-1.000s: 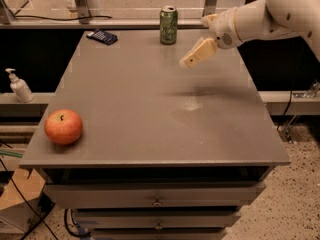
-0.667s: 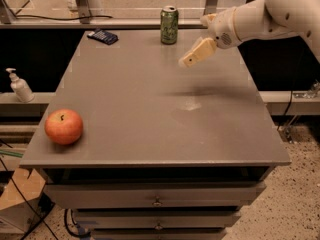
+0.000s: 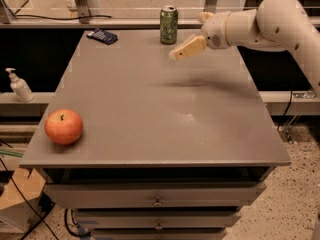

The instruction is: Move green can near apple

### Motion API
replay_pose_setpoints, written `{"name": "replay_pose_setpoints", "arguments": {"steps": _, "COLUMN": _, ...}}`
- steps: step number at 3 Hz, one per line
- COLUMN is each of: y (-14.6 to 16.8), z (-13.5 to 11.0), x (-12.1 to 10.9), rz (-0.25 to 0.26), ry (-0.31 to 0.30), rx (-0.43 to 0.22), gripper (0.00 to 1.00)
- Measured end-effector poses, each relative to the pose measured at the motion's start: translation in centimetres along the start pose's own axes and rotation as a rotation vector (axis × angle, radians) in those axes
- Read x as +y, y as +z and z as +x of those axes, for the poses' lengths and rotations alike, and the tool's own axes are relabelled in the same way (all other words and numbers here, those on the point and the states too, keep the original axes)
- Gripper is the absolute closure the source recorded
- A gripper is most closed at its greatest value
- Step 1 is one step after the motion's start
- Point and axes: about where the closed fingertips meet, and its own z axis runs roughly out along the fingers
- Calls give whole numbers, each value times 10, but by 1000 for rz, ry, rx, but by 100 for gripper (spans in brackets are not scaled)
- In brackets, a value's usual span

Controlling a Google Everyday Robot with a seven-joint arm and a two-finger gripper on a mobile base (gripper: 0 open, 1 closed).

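While hovering gripper (image 3: 187,48) just beside green can (image 3: 169,25), kept grip open | found can upright at tabletop (image 3: 150,114) far edge, well apart from apple (image 3: 63,126) | judged light, thin-walled, slick; grasp mid-body sideways | since earlier: edged gripper closer, left can unmoved.

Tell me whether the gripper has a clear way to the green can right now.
Probably yes. The gripper hangs close beside the green can, above the table, with nothing between them. The apple sits far off, by the near left edge.
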Motion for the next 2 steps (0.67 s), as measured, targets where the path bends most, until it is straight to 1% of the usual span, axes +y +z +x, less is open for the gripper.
{"name": "replay_pose_setpoints", "arguments": {"steps": 1, "y": 21, "z": -4, "x": -19, "rz": 36, "ry": 30, "rx": -86, "gripper": 0}}
{"name": "replay_pose_setpoints", "arguments": {"steps": 2, "y": 45, "z": -6, "x": -33, "rz": 42, "ry": 51, "rx": -117, "gripper": 0}}
